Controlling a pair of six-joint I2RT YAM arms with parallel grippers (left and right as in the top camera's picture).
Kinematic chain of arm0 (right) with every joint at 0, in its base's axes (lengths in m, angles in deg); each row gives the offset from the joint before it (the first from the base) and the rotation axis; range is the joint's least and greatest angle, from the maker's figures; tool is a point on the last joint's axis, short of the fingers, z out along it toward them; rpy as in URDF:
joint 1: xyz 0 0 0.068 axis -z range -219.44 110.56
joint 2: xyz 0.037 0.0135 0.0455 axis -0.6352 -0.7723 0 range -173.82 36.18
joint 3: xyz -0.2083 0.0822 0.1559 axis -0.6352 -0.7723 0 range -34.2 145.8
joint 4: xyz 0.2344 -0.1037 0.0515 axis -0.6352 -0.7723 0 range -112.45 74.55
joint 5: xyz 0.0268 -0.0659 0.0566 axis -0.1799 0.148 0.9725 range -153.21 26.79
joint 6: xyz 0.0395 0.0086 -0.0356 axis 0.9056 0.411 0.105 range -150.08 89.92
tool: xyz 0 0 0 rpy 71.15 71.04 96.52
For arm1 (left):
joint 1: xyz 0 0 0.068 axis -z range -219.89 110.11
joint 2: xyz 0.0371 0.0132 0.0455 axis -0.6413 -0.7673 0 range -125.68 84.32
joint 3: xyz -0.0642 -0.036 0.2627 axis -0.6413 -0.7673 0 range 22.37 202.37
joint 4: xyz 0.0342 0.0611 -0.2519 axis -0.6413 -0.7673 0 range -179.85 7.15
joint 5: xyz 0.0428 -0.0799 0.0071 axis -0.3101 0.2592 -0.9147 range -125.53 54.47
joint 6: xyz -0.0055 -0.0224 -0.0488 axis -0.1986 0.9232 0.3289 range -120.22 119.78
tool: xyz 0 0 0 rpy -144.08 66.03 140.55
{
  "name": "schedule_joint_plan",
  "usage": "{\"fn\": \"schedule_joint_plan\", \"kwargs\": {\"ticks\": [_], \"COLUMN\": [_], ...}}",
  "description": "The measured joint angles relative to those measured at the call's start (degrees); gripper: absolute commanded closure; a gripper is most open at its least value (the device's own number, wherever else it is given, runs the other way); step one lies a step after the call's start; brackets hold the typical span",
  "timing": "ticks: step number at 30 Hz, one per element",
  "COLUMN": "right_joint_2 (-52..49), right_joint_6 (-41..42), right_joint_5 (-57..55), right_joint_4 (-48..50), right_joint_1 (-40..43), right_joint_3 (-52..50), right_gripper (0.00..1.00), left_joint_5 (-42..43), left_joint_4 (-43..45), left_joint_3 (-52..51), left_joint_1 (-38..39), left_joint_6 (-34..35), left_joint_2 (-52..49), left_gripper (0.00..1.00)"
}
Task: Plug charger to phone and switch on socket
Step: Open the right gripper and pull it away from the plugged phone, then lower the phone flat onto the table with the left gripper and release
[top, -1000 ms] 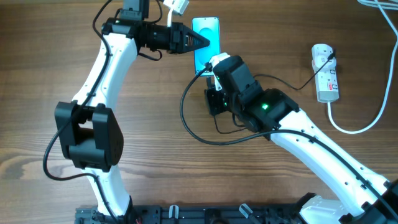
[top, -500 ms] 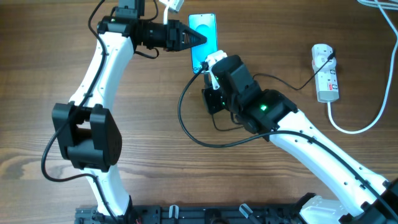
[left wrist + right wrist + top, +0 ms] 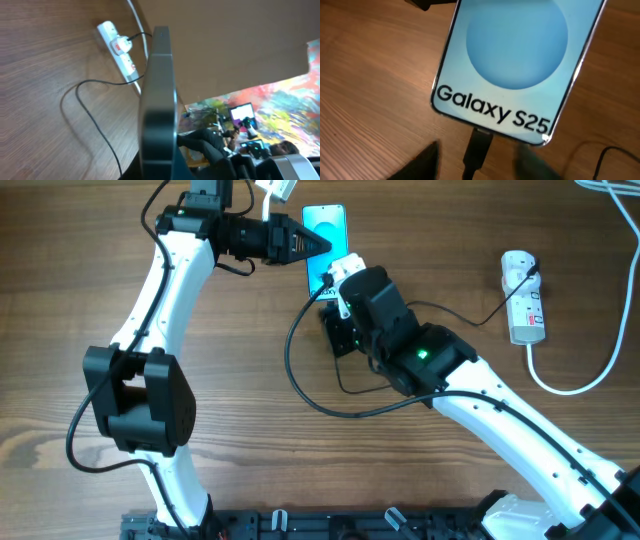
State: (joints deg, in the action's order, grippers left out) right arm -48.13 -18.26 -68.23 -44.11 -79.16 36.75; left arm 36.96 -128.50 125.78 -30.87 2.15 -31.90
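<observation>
Right wrist view: the charger [image 3: 477, 148] tip meets the lower edge of the phone [image 3: 512, 60]. The right end effector [image 3: 480, 152] is spread wide to either side and does not touch the tip. The left end effector [image 3: 303, 246] clamps the phone's side edge. If the tip is only half seated, cable tension could tug it out before the socket [image 3: 524, 298] is switched on.

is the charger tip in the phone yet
Seemingly in: the charger tip meets the bottom edge of the phone; how deep, cannot tell.
</observation>
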Motion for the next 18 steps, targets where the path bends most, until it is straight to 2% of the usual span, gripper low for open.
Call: {"fn": "schedule_joint_plan", "kwargs": {"ticks": [2,5,9,18], "right_joint_2": [0.1,2.5,6.4,7.1], "right_joint_6": [0.3,2.2,6.7,13.8], "right_joint_5": [-2.5,-4.6,-7.8,-9.7], "right_joint_4": [1.2,-0.7,-4.4,-9.3], "right_joint_1": [0.7,1.5,1.7,3.6], "right_joint_3": [0.3,0.5,0.6,0.9], "right_gripper": [0.12,0.00,0.01,0.00], "left_joint_5": [-2.3,-7.6,-12.9,-26.9], "left_joint_4": [-1.6,-2.4,-4.8,-7.2], "left_joint_3": [-0.3,-0.9,-0.9,-1.0], "left_joint_1": [0.2,1.8,2.4,4.9], "left_joint_6": [0.1,0.7,1.2,3.1], "left_joint_2": [0.0,0.0,0.0,-0.6], "left_gripper": [0.96,0.96,0.96,0.96]}}
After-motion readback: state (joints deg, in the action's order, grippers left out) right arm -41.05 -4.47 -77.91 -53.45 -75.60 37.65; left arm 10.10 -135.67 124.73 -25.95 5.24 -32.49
